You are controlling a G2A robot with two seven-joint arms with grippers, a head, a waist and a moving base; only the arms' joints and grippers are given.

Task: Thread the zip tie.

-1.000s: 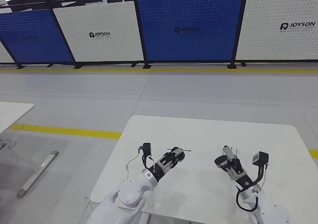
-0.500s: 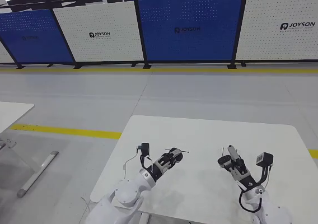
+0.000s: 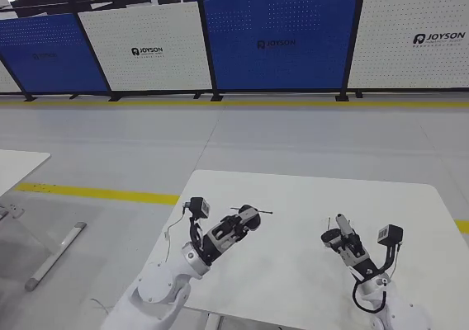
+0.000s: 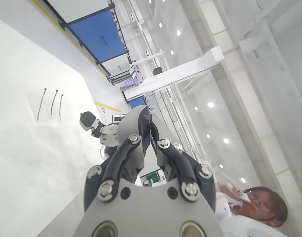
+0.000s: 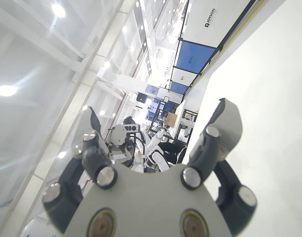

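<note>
Left gripper (image 4: 147, 114) first: its fingers are pressed together, pinching a thin dark zip tie (image 4: 149, 134) right at the tips. From the top view the left gripper (image 3: 248, 219) hangs above the white table (image 3: 300, 190), and the zip tie (image 3: 255, 211) sticks out to both sides of the pinch like a short crossbar. Its long axis runs roughly level. One end points across toward the other arm, the other end points away from it. I can't make out from where I stand which end carries the head and which is the tail.

Out from the zip tie, across a bare stretch of table, the right gripper (image 3: 338, 224) sits well apart from it. In its own wrist view the right gripper (image 5: 158, 109) has its fingers spread wide with nothing between them.

Beyond the zip tie, on the right arm's side, three spare ties (image 4: 52, 104) lie flat on the table, side by side and roughly parallel. They are close to each other but not touching.

As I read it, threading hasn't begun: the strap is straight, not looped. The coming move turns on the free end that points at the right gripper. That end is the nearer one for the right arm, which would have to close the gap and take it along the strap's own line, while the left holds the pinch.
</note>
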